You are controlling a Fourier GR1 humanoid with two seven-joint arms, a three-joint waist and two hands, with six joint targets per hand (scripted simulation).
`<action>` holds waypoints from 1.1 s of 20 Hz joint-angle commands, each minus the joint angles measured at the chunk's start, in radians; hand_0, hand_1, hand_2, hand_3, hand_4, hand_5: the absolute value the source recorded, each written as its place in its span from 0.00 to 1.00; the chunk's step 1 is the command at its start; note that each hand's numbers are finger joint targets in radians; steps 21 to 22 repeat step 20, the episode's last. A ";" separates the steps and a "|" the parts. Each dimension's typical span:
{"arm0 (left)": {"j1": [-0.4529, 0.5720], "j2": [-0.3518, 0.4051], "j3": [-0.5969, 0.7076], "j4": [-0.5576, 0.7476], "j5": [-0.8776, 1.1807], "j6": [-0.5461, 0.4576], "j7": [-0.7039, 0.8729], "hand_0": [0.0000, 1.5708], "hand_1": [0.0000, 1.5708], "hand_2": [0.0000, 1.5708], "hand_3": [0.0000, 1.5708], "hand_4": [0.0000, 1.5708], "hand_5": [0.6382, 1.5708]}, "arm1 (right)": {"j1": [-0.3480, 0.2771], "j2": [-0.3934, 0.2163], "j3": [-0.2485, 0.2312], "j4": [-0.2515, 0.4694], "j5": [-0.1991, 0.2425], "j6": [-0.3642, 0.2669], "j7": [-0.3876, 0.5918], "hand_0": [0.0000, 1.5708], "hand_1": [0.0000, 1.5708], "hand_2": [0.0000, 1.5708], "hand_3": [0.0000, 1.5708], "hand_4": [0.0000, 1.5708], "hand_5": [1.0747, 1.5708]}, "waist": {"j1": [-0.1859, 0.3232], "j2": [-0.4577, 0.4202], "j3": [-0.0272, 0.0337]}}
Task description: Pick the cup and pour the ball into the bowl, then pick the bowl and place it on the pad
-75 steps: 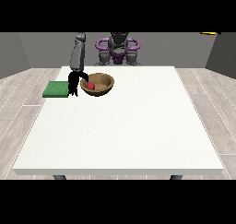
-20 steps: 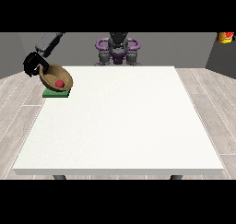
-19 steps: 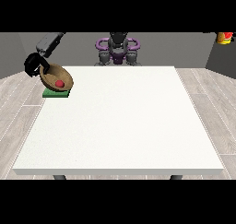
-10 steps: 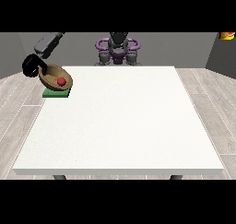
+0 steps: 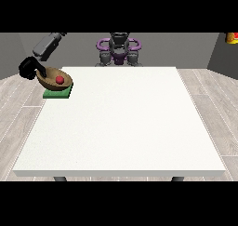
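From where I stood, the brown bowl [image 5: 55,78] sat tilted on the green pad [image 5: 57,93] at the table's [image 5: 121,122] far left corner, the red ball [image 5: 59,80] inside it. The hand at the view's left [image 5: 29,68] gripped the bowl's rim, fingers curled round it.

A large white desk [image 5: 125,122] fills the middle of the view, its top square and plain. A green pad [image 5: 56,94] lies flat on it at the far corner on the view's left, just overlapping the desk's left edge. A brown wooden bowl [image 5: 53,77] sits on the pad, tilted.
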 commanded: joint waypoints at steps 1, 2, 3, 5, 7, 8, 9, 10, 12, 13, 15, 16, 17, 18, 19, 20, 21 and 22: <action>0.002 -0.023 -0.017 0.019 -0.033 0.044 -0.047 0.00 0.00 0.00 0.00 0.76 0.99 | -0.044 0.040 0.006 -0.014 -0.015 -0.007 0.009 0.93 0.93 0.89 0.48 0.00 0.92 | -0.015 0.012 0.0010; 0.007 0.015 -0.008 0.073 -0.031 0.009 -0.036 0.00 0.00 0.00 0.00 0.76 0.99 | -0.012 0.123 0.029 -0.042 -0.001 -0.073 -0.015 0.92 0.92 0.88 0.48 0.00 0.94 | -0.022 -0.026 0.0004; -0.024 0.017 -0.014 0.018 0.000 0.018 0.015 0.00 0.00 0.00 0.00 0.76 0.99 | -0.045 0.077 0.009 0.002 -0.011 -0.043 -0.023 0.92 0.92 0.88 0.43 0.00 0.93 | 0.000 0.007 0.0016; -0.003 0.005 -0.006 0.006 0.010 -0.002 -0.027 0.00 0.00 0.00 0.00 0.76 0.99 | -0.030 0.039 0.004 0.007 0.010 -0.063 -0.088 0.88 0.88 0.85 0.46 0.00 0.93 | 0.019 0.034 0.0015; 0.021 -0.001 -0.004 0.028 -0.001 -0.001 -0.050 0.00 0.00 0.00 0.00 0.76 1.00 | -0.031 -0.026 0.011 0.011 0.016 -0.022 -0.028 0.73 0.73 0.84 0.64 0.12 0.92 | 0.008 0.018 0.0010; -0.014 0.020 -0.012 0.006 -0.004 0.021 -0.028 0.00 0.00 0.00 0.00 0.76 1.00 | -0.051 0.015 0.034 0.019 0.027 -0.025 -0.030 0.59 0.59 0.70 0.66 0.10 0.88 | 0.013 0.036 0.0013; -0.011 0.004 -0.011 0.004 0.012 0.000 -0.032 0.00 0.00 0.00 0.00 0.76 1.00 | -0.049 0.038 0.047 0.025 0.037 -0.027 -0.046 0.41 0.41 0.44 0.64 0.00 0.80 | 0.042 0.059 0.0014; -0.005 0.011 -0.014 -0.004 0.007 -0.002 -0.034 0.00 0.00 0.00 0.00 0.76 1.00 | -0.036 0.012 0.067 0.025 0.053 0.022 -0.042 0.12 0.12 0.26 0.50 0.00 0.76 | 0.035 0.042 0.0014; -0.043 0.046 0.001 0.003 0.024 -0.008 -0.033 0.00 0.00 0.00 0.00 0.77 1.00 | -0.095 -0.004 0.056 0.028 0.045 0.009 -0.028 0.00 0.00 0.00 0.00 0.00 0.73 | 0.053 0.091 0.0015; -0.011 0.017 -0.018 -0.046 0.035 0.011 0.033 0.00 0.00 0.00 0.00 0.77 1.00 | -0.023 0.033 0.079 0.061 0.071 0.022 -0.086 0.00 0.00 0.00 0.00 0.00 0.68 | 0.046 0.026 0.0024; 0.008 -0.068 -0.065 -0.059 -0.002 0.060 0.004 0.00 0.00 0.00 0.00 0.76 1.00 | -0.065 0.044 0.110 0.045 0.089 -0.012 0.022 0.00 0.00 0.00 0.00 0.00 0.66 | 0.031 -0.046 0.0012; 0.018 -0.097 -0.082 -0.098 -0.009 0.087 0.016 0.00 0.00 0.00 0.00 0.76 1.00 | -0.051 0.032 0.114 0.057 0.094 0.028 -0.013 0.00 0.00 0.00 0.00 0.00 0.67 | 0.024 -0.043 0.0018; 0.019 -0.082 -0.084 -0.083 -0.001 0.073 0.040 0.00 0.00 0.00 0.00 0.76 1.00 | -0.050 0.030 0.121 0.055 0.102 0.007 0.019 0.00 0.00 0.00 0.00 0.00 0.65 | 0.022 -0.073 0.0014; 0.031 -0.083 -0.080 -0.043 -0.019 0.064 -0.006 0.00 0.00 0.00 0.00 0.76 1.00 | -0.061 0.019 0.134 0.023 0.107 0.017 0.055 0.00 0.00 0.00 0.00 0.00 0.66 | 0.006 -0.091 0.0007; 0.049 -0.103 -0.097 -0.077 -0.017 0.071 0.032 0.00 0.00 0.00 0.00 0.76 1.00 | -0.064 -0.044 0.122 0.044 0.101 0.068 0.088 0.00 0.00 0.00 0.00 0.00 0.62 | 0.016 -0.129 0.0011; 0.031 -0.052 -0.081 -0.006 -0.015 0.050 0.054 0.00 0.00 0.00 0.00 0.76 1.00 | -0.095 -0.049 0.141 0.000 0.107 0.081 0.113 0.00 0.00 0.00 0.00 0.13 0.61 | -0.010 -0.145 0.0001; 0.031 -0.052 -0.081 -0.006 -0.015 0.050 0.054 0.00 0.00 0.00 0.00 0.76 1.00 | -0.095 -0.049 0.141 0.000 0.107 0.081 0.113 0.00 0.00 0.00 0.00 0.13 0.61 | -0.010 -0.145 0.0001; 0.031 -0.052 -0.081 -0.006 -0.015 0.050 0.054 0.00 0.00 0.00 0.00 0.76 1.00 | -0.095 -0.049 0.141 0.000 0.107 0.081 0.113 0.00 0.00 0.00 0.00 0.13 0.61 | -0.010 -0.145 0.0001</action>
